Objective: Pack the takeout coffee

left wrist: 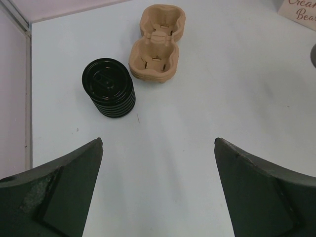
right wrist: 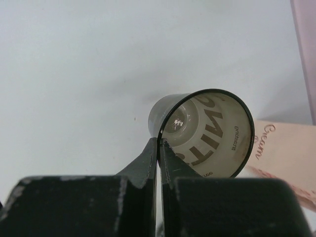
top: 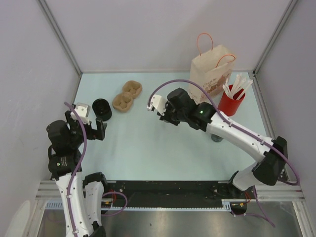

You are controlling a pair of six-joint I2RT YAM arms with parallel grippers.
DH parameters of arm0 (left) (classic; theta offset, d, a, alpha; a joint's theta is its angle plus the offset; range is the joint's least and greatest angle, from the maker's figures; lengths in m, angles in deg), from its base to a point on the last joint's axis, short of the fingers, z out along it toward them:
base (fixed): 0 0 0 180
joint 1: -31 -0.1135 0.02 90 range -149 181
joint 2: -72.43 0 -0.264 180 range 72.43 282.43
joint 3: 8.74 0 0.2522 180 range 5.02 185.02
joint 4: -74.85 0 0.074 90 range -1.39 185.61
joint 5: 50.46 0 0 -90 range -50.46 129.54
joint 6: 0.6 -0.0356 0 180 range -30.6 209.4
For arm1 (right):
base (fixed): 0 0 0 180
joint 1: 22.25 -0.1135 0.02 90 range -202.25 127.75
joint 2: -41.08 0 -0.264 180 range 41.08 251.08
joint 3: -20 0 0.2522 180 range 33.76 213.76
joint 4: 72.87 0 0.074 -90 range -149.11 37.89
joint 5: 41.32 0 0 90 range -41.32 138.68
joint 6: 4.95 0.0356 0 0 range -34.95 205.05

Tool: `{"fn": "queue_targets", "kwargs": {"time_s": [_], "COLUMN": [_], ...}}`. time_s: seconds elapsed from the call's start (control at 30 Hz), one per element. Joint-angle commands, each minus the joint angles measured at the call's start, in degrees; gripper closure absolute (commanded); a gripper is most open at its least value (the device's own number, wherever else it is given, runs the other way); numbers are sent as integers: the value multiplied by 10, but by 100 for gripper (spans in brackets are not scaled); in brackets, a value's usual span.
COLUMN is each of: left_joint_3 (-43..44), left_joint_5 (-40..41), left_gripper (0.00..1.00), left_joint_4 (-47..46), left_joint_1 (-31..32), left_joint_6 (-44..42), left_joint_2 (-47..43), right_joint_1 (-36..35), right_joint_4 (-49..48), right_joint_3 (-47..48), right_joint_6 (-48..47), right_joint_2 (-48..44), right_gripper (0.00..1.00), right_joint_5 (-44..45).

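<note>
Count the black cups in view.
0. A short stack of black lids stands left of the brown pulp carrier; an open glossy-rimmed clear cup has its rim between the right fingers. Black cups may be hidden.

Bare table [left wrist: 163, 148] fronts the takeout coffee [left wrist: 108, 89]; cup carrier [left wrist: 154, 57] crowds its side.

High rear overview; low wrist views share table [top: 148, 153].

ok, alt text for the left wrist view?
A short stack of black lids stands on the pale table beside a tan two-slot pulp carrier. The open fingers of the left end effector frame the bottom corners, touching nothing.
</note>
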Motion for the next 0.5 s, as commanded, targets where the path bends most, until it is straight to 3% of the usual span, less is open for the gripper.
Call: {"fn": "queue_targets", "kwargs": {"time_s": [0.0, 0.47], "left_joint_3": [-5, -13], "left_joint_5": [-14, -25], "left_gripper": [1, 1], "left_joint_4": [-23, -30], "left_joint_1": [-20, -32], "left_joint_6": [14, 16], "left_joint_2": [-9, -11], "right_joint_1": [-14, -43], "right_joint_4": [-103, -173], "right_joint_3": [-3, -72], "right_joint_6": [34, 50], "right_joint_2": [40, 115], "right_gripper": [100, 100], "right_joint_5": [13, 46]}}
